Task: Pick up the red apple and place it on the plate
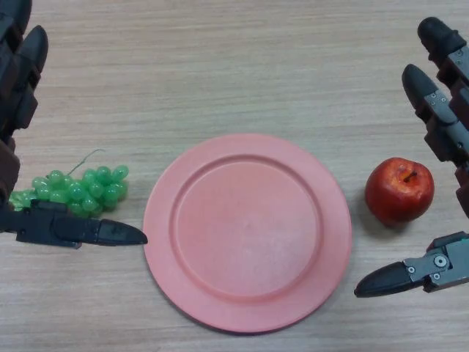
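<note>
A red apple (399,190) with a short stem sits on the wooden table, just right of a pink round plate (247,231) that holds nothing. My right hand (444,110) is open at the right edge, its fingers above and right of the apple and its thumb (410,275) below it, not touching it. My left hand (20,81) is open at the left edge, with its thumb (80,231) pointing toward the plate.
A bunch of green grapes (77,189) lies left of the plate, between my left hand's fingers and thumb. The table is light wood.
</note>
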